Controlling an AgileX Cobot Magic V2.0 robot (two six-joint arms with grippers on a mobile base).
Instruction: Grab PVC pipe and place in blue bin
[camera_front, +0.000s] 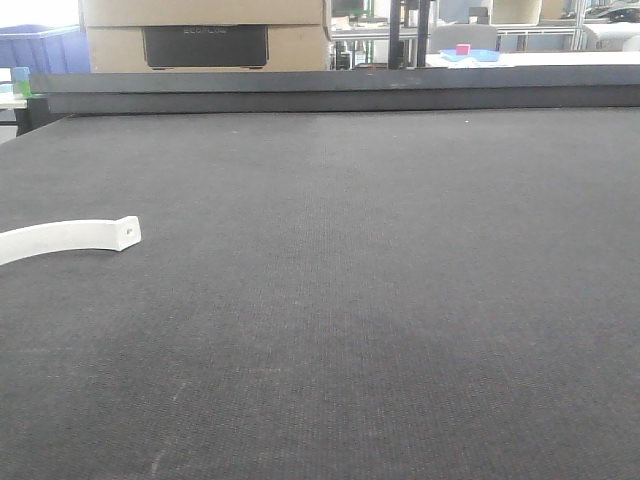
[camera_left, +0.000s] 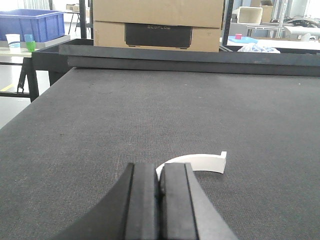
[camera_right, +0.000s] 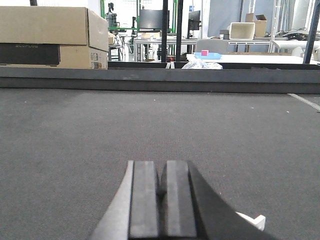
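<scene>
The table (camera_front: 400, 300) is covered in a dark grey, matt mat with a fine, slightly rough woven grain. Near its left edge, the PVC pipe (camera_front: 70, 238) is smooth white plastic, dull rather than shiny. The left gripper (camera_left: 159, 200) and right gripper (camera_right: 162, 200) have matt black rubbery pads; beyond the far edge, the box (camera_left: 157, 12) is plain brown cardboard and the blue bin (camera_left: 32, 24) smooth plastic.

Front view: set low over the dark table (camera_front: 400, 300), facing its far edge. Each wrist view looks forward from just behind its own tips, the left claw (camera_left: 159, 172) and right claw (camera_right: 161, 172), close to the surface. All share the cardboard box (camera_front: 205, 35). Front and left share the PVC pipe (camera_front: 70, 237), perhaps the right too.
</scene>
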